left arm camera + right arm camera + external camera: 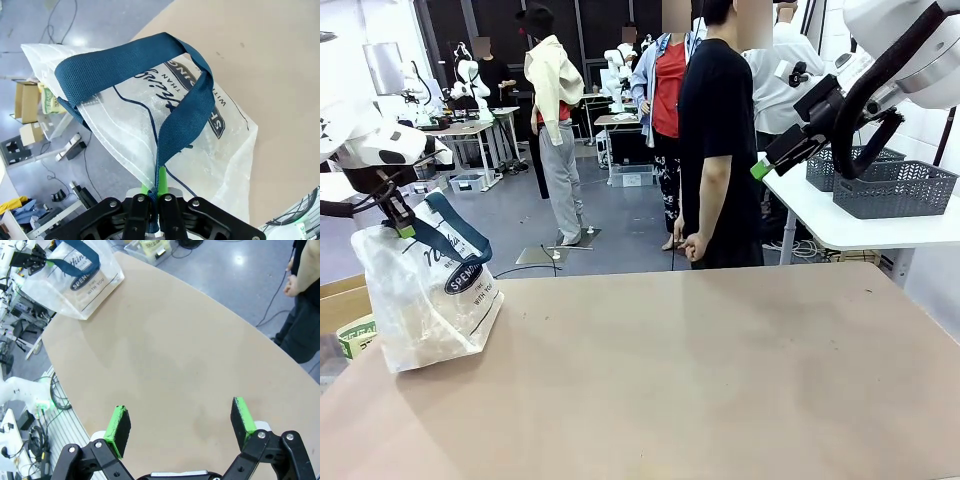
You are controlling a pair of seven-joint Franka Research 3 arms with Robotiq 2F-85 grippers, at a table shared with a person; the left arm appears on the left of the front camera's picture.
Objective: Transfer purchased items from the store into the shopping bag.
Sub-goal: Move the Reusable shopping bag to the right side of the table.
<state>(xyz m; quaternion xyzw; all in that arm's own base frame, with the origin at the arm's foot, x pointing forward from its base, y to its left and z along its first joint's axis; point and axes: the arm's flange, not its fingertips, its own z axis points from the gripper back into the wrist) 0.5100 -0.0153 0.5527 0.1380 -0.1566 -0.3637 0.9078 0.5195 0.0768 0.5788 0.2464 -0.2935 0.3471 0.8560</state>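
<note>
The shopping bag (425, 300) is thin translucent plastic, whitish, crinkled and faintly glossy, with navy print on its face. Its strap handles (130, 65) are navy woven cloth, coarse-ribbed and matt. The bench (700, 380) has a smooth, matt beige top with a dull sheen, lightly marked. The left gripper (155, 187) is black hard plastic with a satin finish, and so is the right gripper (182, 432); the fingers (120, 425) carry green pads that look rubbery and matt. A dark grey basket (895, 190) behind is moulded lattice plastic, matt
</note>
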